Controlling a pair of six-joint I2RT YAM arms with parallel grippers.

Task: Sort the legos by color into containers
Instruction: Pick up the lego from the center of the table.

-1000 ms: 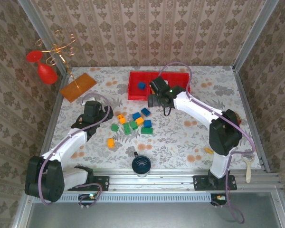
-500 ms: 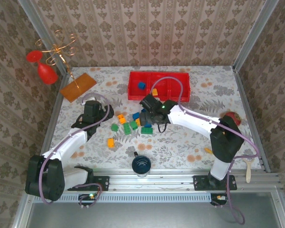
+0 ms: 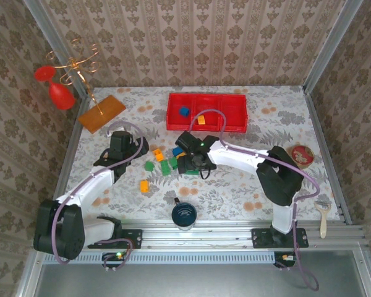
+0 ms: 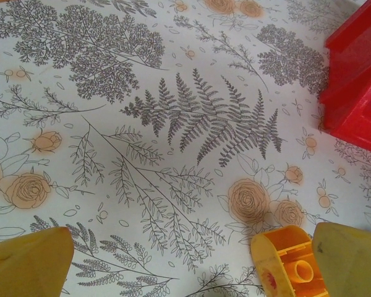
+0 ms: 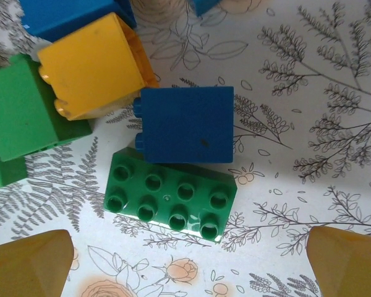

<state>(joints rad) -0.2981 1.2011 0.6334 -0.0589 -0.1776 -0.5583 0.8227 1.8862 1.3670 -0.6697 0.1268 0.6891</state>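
Now the right pincer (image 5: 188, 263) hangs spread wide above a green lego (image 5: 170, 201).

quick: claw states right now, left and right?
Left claw: open, holding nothing; orange brick sits beside one finger.
Right claw: open, holding nothing; green brick lies just ahead of it.

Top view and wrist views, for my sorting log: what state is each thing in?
Red tray: blue brick in left compartment, orange brick in middle.
Left tool: open, empty.
Right tool: open, above loose blue brick and green brick.
Dark blue cup: upright.
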